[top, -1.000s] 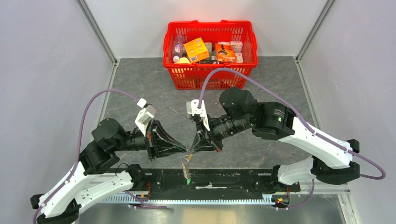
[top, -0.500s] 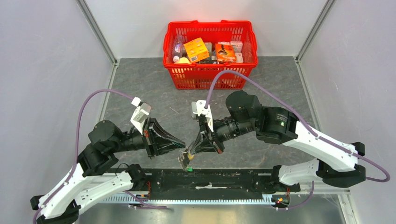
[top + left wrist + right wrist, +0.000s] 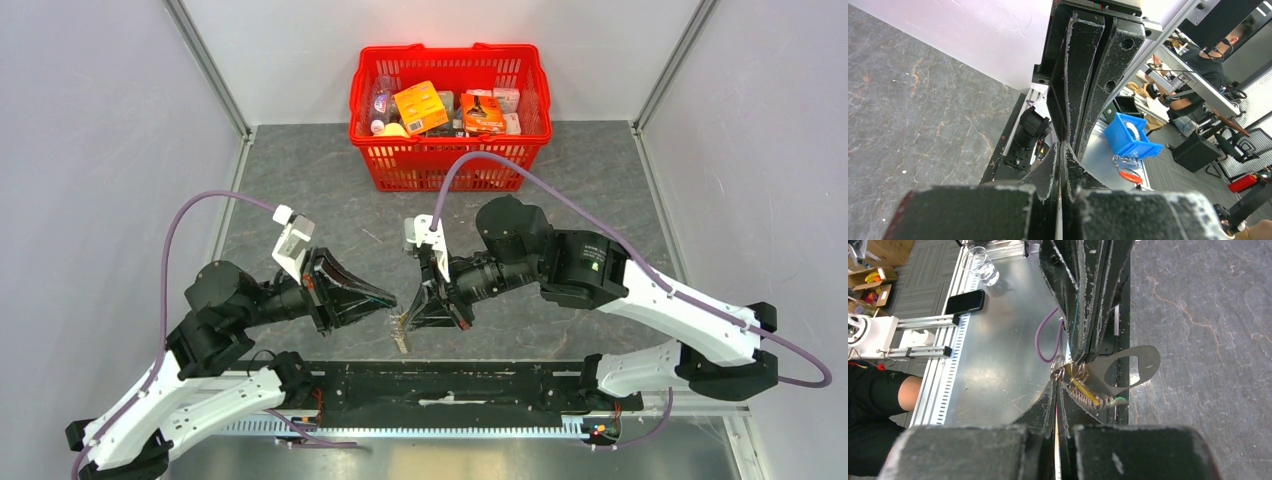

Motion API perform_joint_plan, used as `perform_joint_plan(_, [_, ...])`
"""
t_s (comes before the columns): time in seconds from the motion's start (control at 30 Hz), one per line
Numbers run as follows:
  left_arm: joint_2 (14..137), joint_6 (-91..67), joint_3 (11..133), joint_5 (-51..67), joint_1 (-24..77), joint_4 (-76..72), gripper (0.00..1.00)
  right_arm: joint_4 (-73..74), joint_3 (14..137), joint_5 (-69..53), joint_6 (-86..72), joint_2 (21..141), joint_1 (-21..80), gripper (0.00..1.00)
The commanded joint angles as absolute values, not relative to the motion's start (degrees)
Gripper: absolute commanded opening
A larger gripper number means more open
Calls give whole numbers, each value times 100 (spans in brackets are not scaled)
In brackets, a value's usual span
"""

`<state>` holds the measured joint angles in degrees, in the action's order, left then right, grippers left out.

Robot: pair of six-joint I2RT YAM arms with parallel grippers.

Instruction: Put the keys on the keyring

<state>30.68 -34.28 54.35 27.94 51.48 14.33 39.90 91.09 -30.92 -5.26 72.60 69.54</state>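
Left gripper point(image 3: 392, 298) has barely moved. Keyring point(image 3: 402, 335) hangs lengthwise toward near edge under right gripper point(image 3: 405, 317). Basket point(image 3: 540, 100) holds boxes point(image 3: 421, 106). Left wrist: fingers point(image 3: 1047, 170) pressed together. Right wrist: fingers point(image 3: 1045, 405) pinch keyring, yellow key point(image 3: 1083, 390) against coil.

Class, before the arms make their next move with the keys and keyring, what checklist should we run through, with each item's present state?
1. Right gripper shut on the keyring: ok.
2. Left gripper holding a key: not ok, shut, nothing seen in it.
3. Yellow key threaded on the keyring: cannot tell.
4. Green key threaded: cannot tell.
5. Red basket apart from both grippers: ok.
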Motion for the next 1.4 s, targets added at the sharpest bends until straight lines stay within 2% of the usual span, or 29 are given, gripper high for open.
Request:
perform_joint_plan(0.0, [3015, -3595, 5440, 2672, 5136, 1011, 2, 3799, 9156, -2770, -614, 7196, 6969, 8])
perform_joint_plan(0.07, [3006, -3595, 5449, 2688, 5142, 1019, 2, 3797, 9188, -2550, -614, 7107, 6969, 19])
perform_joint_plan(0.1, [2999, -3586, 5449, 2699, 5141, 1028, 2, 3795, 9200, -2430, -624, 7049, 6969, 21])
perform_joint_plan(0.3, [2955, -3603, 5380, 2756, 5137, 989, 2, 3761, 9320, -1955, -716, 6795, 6967, 26])
perform_joint_plan(0.67, [2927, -3617, 5407, 2725, 5141, 934, 2, 3283, 9213, -1975, -1001, 6859, 6965, 37])
perform_joint_plan(0.97, [2871, -3622, 5406, 2672, 5141, 840, 2, 2989, 9077, -1961, -1171, 6935, 6961, 42])
perform_joint_plan(1.37, [2862, -3665, 5397, 2619, 5142, 668, 2, 2568, 8716, -2115, -1392, 6899, 6955, 43])
